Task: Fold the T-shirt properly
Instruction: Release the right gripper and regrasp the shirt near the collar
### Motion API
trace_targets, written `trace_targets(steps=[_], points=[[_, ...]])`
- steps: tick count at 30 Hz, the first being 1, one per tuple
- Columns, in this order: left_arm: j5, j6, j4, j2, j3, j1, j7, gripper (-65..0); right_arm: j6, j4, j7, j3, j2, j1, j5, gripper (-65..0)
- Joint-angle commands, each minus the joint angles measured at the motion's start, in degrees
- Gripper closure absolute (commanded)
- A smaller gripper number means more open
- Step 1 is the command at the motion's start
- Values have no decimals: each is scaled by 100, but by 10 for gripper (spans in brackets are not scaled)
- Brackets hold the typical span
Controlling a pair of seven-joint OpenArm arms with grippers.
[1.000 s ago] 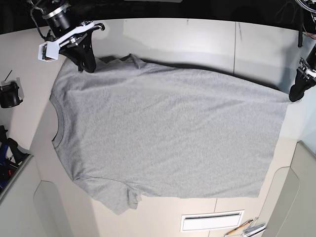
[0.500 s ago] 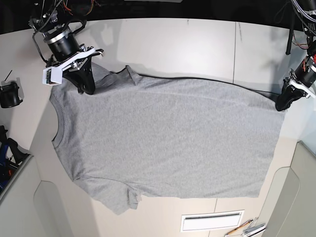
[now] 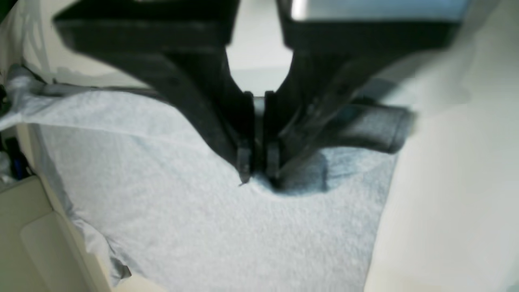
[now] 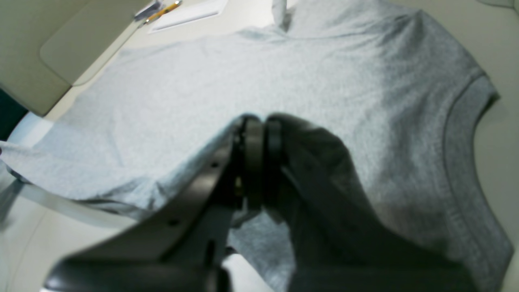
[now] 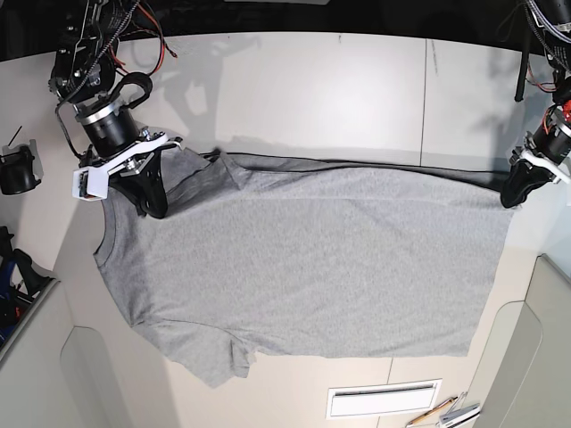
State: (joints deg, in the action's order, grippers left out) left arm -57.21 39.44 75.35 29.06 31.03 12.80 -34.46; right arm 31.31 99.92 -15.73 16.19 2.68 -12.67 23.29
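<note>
- While both hands have the grey T-shirt by its upper edge, the whole play turns on that edge: it runs crosswise from one gripper to the other, along the shirt's long axis in the base view!
- Left gripper, out at the right of that view, is clenched on one end of the edge, with cloth bunched at its fingertips in the wrist view.
- Over on the other side, the right gripper has its own pinch of fabric, cloth draping away on both sides of the fingers.
- And where's the bulk of the shirt? Spread on the white tabletop, reaching from the grippers toward the bottom of the base view, with a rumpled flap poking out at lower left. That flap lies nearer the right gripper than the left.
- So the call looks like laying the edge down near the top of the view, both grippers soon to let go, together.
- Watch that right side, folks: the cloth is creased beside the grip, and uneven travel could skew the edge!
</note>
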Motion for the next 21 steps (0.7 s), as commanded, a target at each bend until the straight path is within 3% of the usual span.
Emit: trace_targets(steps=[1, 11, 15, 21], points=[[-68, 56, 66, 109, 37, -42, 142, 0, 42, 76, 155, 20, 13, 55, 90, 0], [4, 56, 66, 96, -118, -44, 402, 0, 39, 11, 157, 20, 13, 330, -63, 0], [378, -94, 66, 96, -374, -127, 772, 0, 42, -256, 157, 20, 13, 535, -63, 0], [584, -114, 66, 96, -671, -363, 820, -8, 42, -684, 157, 20, 13, 848, -66, 0]])
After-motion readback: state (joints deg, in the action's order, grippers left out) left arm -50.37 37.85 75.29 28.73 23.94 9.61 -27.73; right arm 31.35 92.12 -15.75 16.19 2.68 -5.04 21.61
